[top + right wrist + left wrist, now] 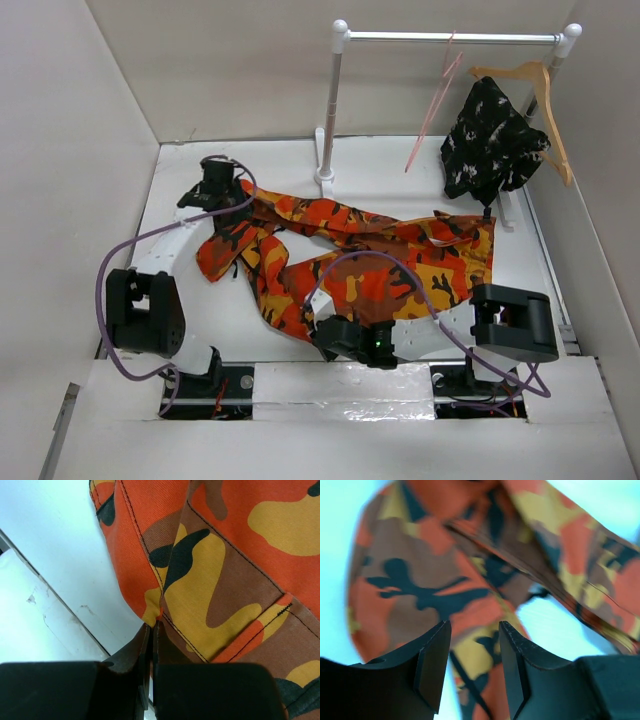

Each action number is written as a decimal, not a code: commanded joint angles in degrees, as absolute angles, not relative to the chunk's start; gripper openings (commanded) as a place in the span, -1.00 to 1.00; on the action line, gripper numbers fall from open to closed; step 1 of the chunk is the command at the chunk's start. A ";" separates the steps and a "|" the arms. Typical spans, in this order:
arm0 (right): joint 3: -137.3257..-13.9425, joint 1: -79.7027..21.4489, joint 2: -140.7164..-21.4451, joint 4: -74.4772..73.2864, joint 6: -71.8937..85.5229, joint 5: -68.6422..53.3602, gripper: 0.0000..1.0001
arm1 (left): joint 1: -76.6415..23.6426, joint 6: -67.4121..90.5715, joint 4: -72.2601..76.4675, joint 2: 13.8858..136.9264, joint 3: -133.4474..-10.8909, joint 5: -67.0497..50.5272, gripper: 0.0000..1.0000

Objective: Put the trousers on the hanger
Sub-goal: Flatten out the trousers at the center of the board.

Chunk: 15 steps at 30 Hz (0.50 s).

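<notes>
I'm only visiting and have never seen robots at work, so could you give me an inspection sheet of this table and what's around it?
Surface: white table.
Job's things: camouflage trousers lying crumpled on the table; pink wire hanger hanging on the rail, apart from them.
Clutter: black-and-white garment on a wooden hanger, same rail.
Grippers: left gripper open over a trouser leg; right gripper shut on the trousers' edge.
Cables: purple cables loop off both arms, one over the trousers.
Surroundings: plain walls.

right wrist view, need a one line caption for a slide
Right gripper closed on a seamed edge of the camouflage trousers, above the white table.
</notes>
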<state>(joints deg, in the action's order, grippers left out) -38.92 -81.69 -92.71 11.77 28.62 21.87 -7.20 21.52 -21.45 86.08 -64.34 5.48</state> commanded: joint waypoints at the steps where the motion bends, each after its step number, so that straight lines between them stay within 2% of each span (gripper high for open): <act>1: -39.55 -81.21 -94.48 12.82 29.09 20.57 -1.00 | -11.16 21.53 -18.72 84.11 -63.02 8.59 -0.18; 8: -39.03 -81.21 -93.78 14.76 29.36 19.16 -1.00 | -11.16 21.97 -20.13 93.24 -67.67 10.19 -0.18; 15: -38.05 -81.21 -93.51 15.82 30.06 18.28 -1.00 | -11.16 24.70 -17.23 95.01 -67.59 12.66 -0.20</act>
<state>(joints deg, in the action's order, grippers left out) -38.61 -81.34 -93.14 13.96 28.99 20.12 -11.35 23.11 -19.25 95.94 -65.73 10.17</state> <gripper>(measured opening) 0.039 0.403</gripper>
